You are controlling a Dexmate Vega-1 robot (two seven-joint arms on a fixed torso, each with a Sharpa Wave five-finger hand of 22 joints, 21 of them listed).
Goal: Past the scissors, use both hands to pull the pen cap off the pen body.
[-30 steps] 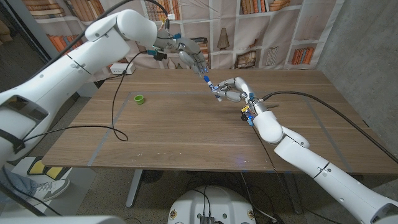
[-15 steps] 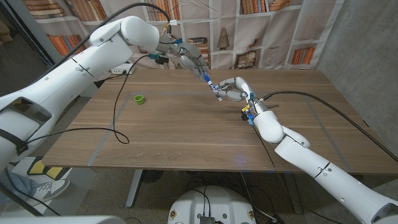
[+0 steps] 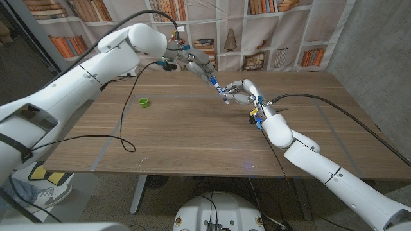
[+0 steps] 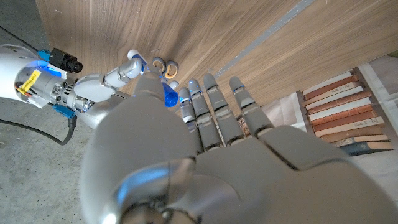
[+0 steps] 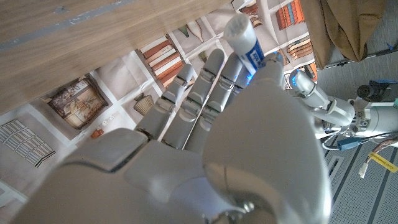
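- We find the pen held in the air over the far part of the desk, between the two hands and clear of the surface.
- The left hand is still part open around one end of the pen; in the left wrist view a blue tip shows between its thumb and fingers.
- The right hand grips the other end; in the right wrist view a white barrel with blue print stands out of its closed fingers.
- We cannot tell which end is the cap, nor whether a gap has opened at the join: the head view is too small there.
- In our judgement only the right hand's grasp is made and the left hand has yet to close before the pull; separation is not confirmed.
- A small green ring lies on the desk toward its left edge, well apart from the hands.
- We see the handles of a pair of scissors on the desk beyond the right hand.
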